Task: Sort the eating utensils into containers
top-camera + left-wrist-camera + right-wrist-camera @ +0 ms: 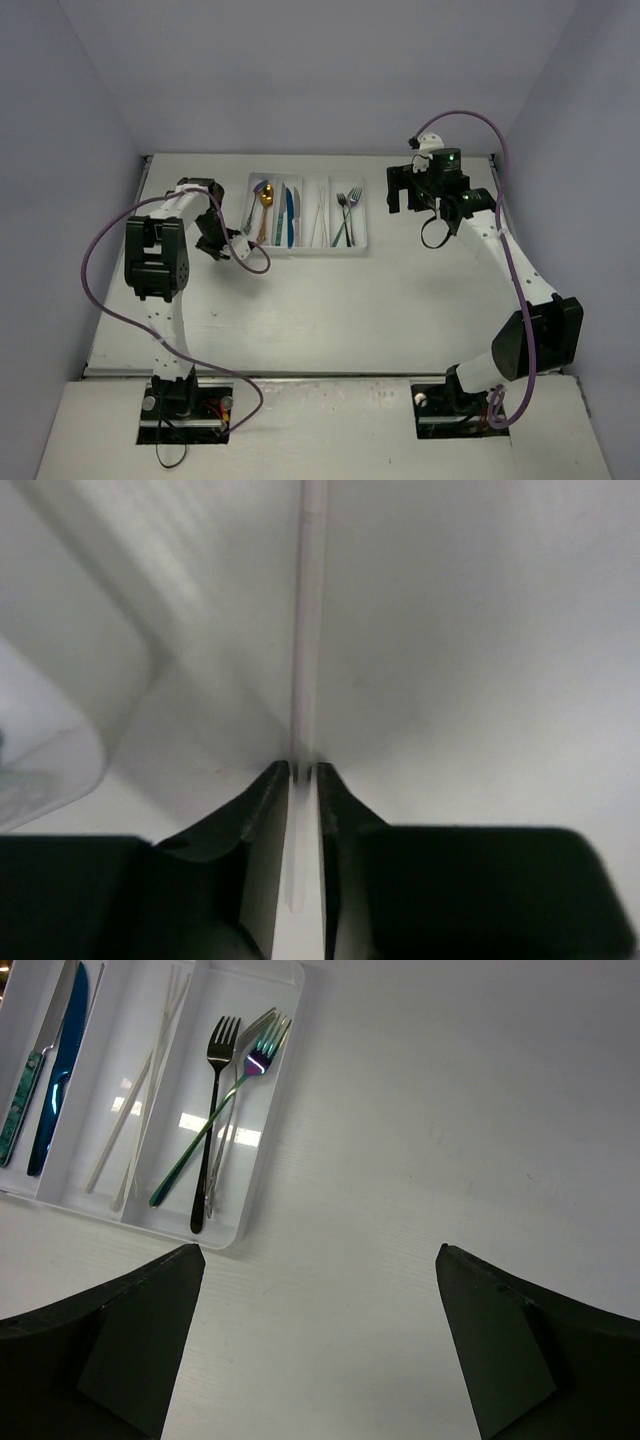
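The white cutlery tray lies at the back middle of the table. It holds a gold spoon, a blue knife, pale sticks and forks, each kind in its own compartment. My left gripper is just left of the tray. In the left wrist view it is shut on a thin pale stick that points away from the fingers over the table. My right gripper hangs right of the tray; in the right wrist view it is open and empty.
The right wrist view shows the tray's right wall, the forks, the sticks and the knives. A rounded white tray corner lies left of my left fingers. Grey walls enclose the table on three sides.
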`<state>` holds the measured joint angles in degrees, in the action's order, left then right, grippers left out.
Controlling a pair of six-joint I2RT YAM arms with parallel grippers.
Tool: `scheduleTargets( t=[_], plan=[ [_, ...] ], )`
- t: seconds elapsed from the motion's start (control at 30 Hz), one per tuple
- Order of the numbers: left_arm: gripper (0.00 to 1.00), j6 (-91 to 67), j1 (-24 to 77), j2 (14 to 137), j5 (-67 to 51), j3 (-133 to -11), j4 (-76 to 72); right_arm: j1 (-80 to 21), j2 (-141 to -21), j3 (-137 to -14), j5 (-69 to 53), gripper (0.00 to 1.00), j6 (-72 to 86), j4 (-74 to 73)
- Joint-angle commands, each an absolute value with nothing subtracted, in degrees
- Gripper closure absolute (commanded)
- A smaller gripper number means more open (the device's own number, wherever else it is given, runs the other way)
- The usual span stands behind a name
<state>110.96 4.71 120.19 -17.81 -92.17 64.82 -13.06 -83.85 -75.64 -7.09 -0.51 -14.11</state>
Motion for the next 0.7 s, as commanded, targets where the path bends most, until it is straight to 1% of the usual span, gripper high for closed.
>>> scheduleTargets(
  t=[0.0,0.17,0.33,0.5,0.6,0.67],
  plan=[
    [0.91,107.0,7.2,109.2,-20.1,-82.0,57.8,-12.7,-80.6,-76.1,-7.6,0.0,-0.6,-11.6],
    [0.94,101.2,10.7,103.4,-20.5,-72.9,50.4,-12.7,-79.5,-76.0,-7.9,0.0,-0.6,-11.6],
    [0.99,99.8,13.3,98.7,-19.8,-68.0,49.1,-12.6,-78.3,-75.8,-7.7,0.0,-0.9,-11.6],
    [1.0,98.2,17.4,91.5,-21.6,-64.3,49.3,-12.6,-77.9,-75.8,-7.7,0.0,-0.8,-11.7],
    [1.0,93.6,21.0,87.3,-23.5,-64.3,49.1,-12.6,-77.8,-75.8,-7.6,0.0,-0.7,-11.7],
    [1.0,84.5,24.6,83.4,-25.6,-65.9,49.1,-12.5,-77.7,-75.9,-7.6,0.0,-0.6,-11.7]
  ],
)
